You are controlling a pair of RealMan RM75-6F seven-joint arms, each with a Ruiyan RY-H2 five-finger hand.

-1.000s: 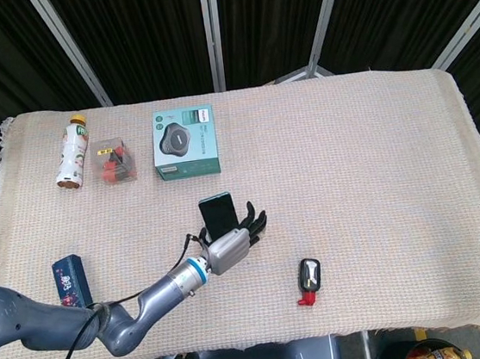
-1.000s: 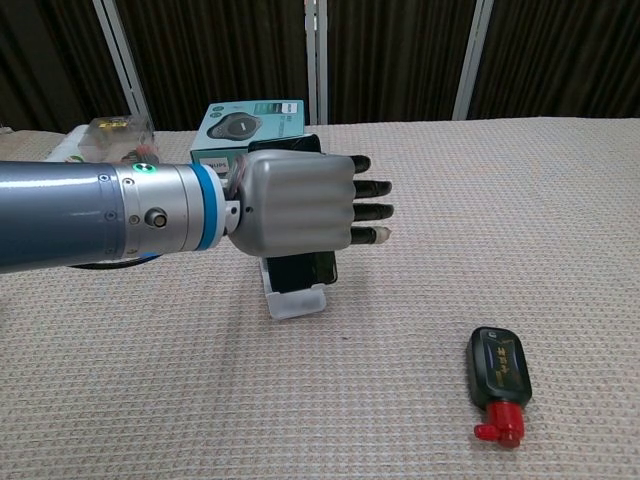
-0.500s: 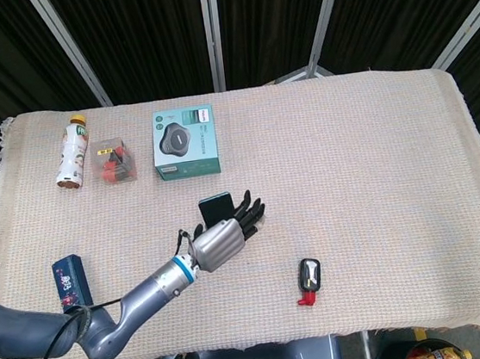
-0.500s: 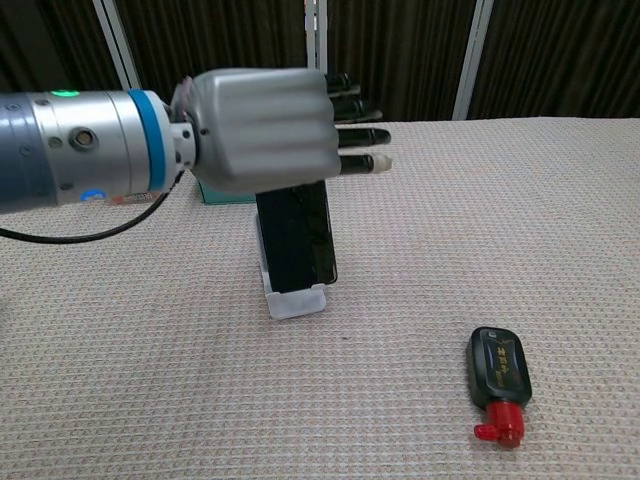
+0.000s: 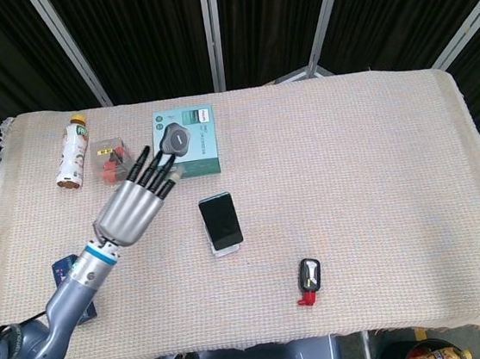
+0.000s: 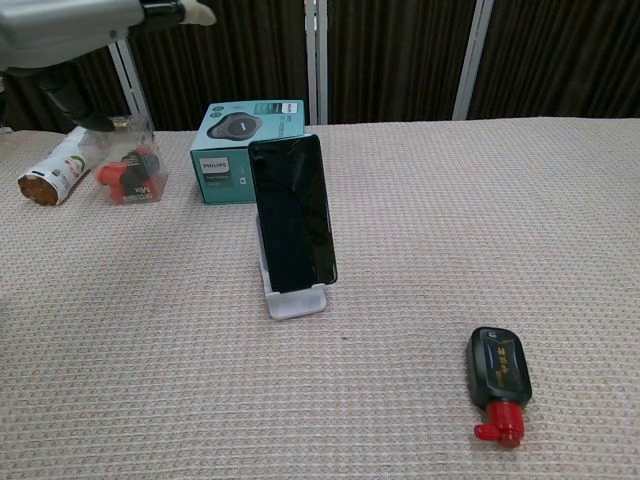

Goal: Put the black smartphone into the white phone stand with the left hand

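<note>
The black smartphone [image 5: 220, 219] [image 6: 290, 213] leans upright in the white phone stand [image 5: 224, 250] [image 6: 295, 301] near the middle of the table. My left hand [image 5: 132, 205] is raised well to the left of the phone, empty, with its fingers stretched out and apart toward the teal box. In the chest view only the edge of that hand [image 6: 95, 22] shows at the top left corner. Nothing touches the phone. Only a fingertip of my right hand shows, at the right edge of the head view.
A teal speaker box [image 5: 184, 142] [image 6: 245, 148] lies behind the phone. A clear box of red items [image 5: 114, 160] [image 6: 128, 175] and a drink bottle [image 5: 72, 151] [image 6: 54, 177] sit at the far left. A black flask with a red cap [image 5: 309, 279] [image 6: 499, 382] lies front right. A blue box [image 5: 71, 278] sits under my left forearm.
My left hand rose and swung away to the left. The phone stays standing in the stand.
</note>
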